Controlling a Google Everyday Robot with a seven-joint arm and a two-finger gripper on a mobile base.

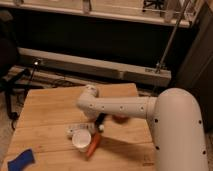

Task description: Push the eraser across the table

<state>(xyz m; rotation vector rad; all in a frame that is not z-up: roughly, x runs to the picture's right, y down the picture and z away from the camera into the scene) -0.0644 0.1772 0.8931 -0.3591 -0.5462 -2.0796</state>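
The hand (99,121) sits mostly hidden under the white arm (120,106). The eraser (100,121) shows only partly. The tabletop (45,112) is cut off at the near edge.

I see the table (55,107) in pale matt wood with grain and plank seams, my gripper (100,121) below the smooth white plastic-looking arm (125,106), a blue spongy block (21,161), soft-looking and matt
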